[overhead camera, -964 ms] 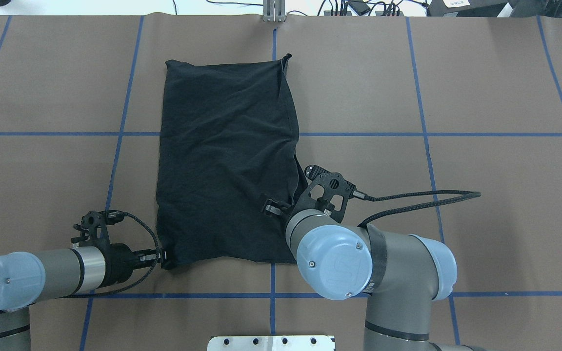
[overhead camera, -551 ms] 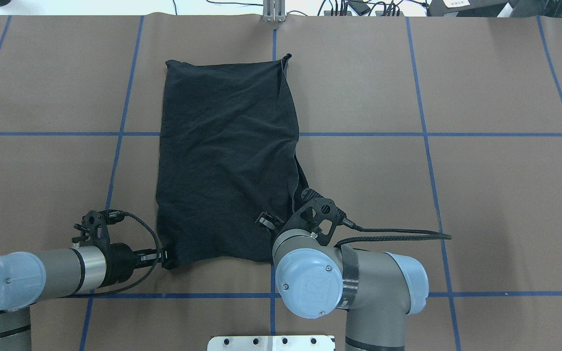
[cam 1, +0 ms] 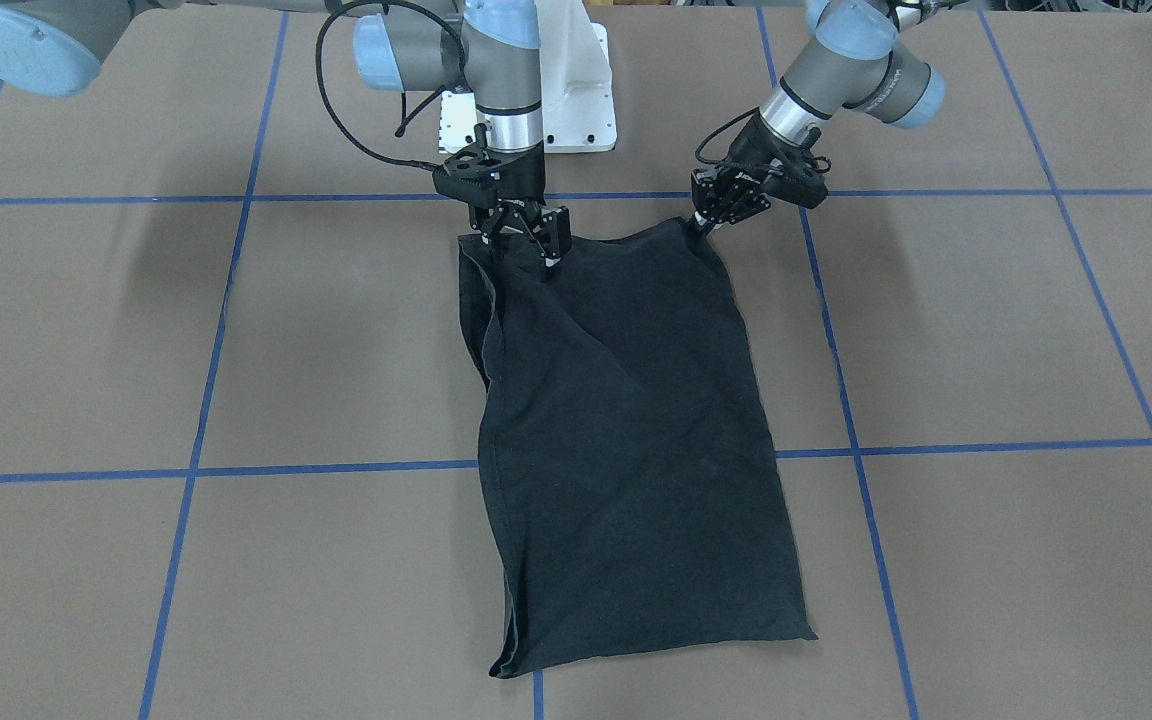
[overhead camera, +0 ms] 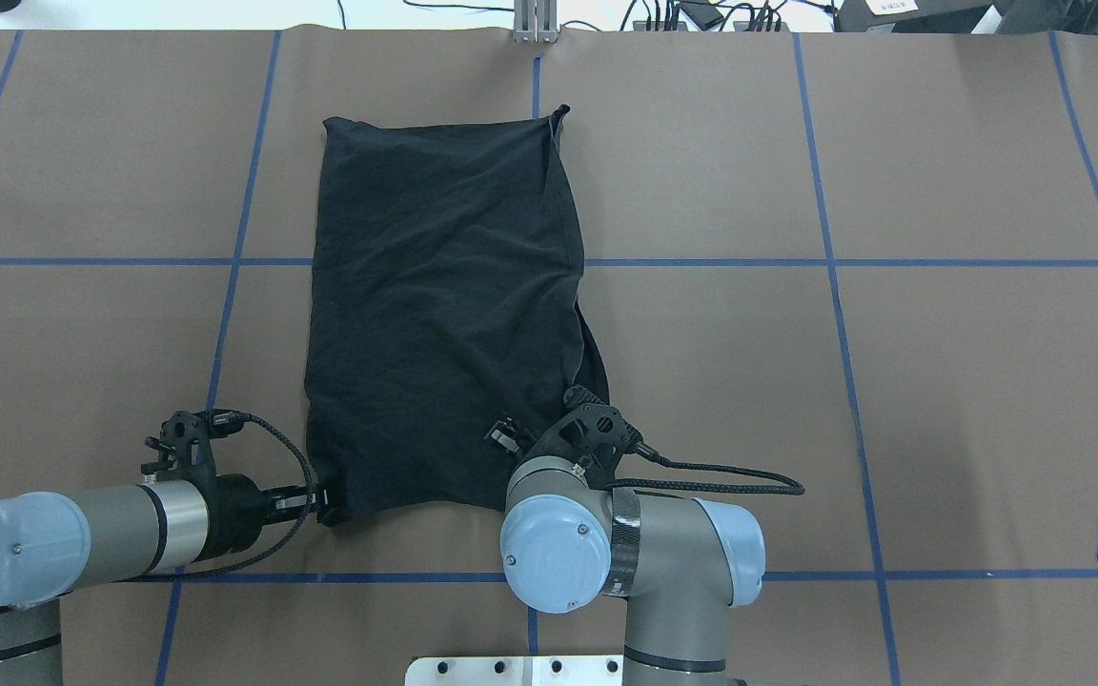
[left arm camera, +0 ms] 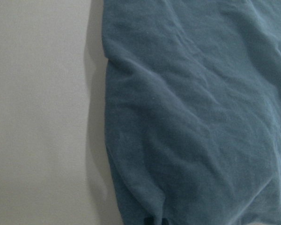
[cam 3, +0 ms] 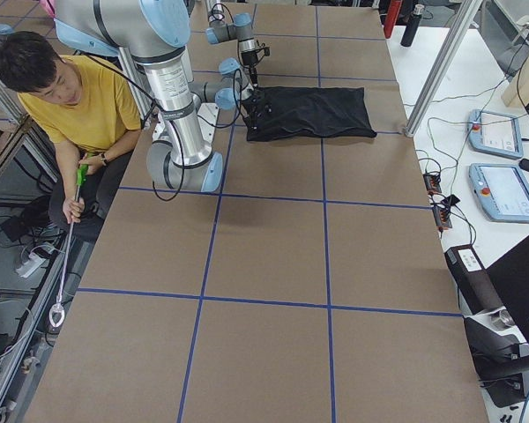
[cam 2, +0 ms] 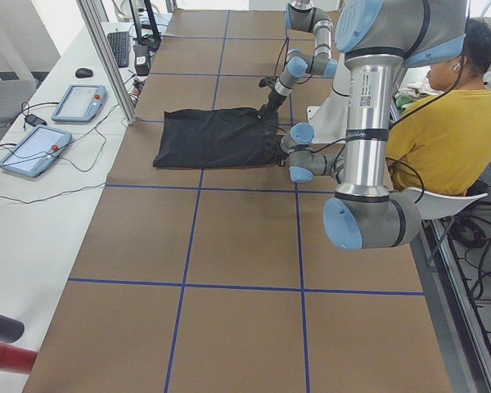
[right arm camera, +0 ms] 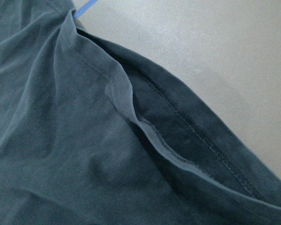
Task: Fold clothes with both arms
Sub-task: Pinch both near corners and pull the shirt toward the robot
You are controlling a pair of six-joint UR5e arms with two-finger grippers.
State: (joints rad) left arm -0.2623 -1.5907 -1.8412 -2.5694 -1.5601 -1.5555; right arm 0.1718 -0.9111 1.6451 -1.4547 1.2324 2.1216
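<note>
The shirt [overhead camera: 444, 305] is clamped at one corner by the left fingers [overhead camera: 327, 505]; the right fingers [cam 1: 549, 240] are held spread at its edge.

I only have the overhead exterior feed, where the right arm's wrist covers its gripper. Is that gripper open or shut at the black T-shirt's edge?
Observer: Open. The front-facing view shows the right gripper with fingers spread, pointing down at the folded black T-shirt's corner.
Operator: Any fabric between them?
Observer: Unclear; the right wrist view shows the edge's upper layer lifted off the stitched hem.
Operator: The left?
Observer: Front-facing, the left gripper pinches the other base-side corner, slightly raised.
</note>
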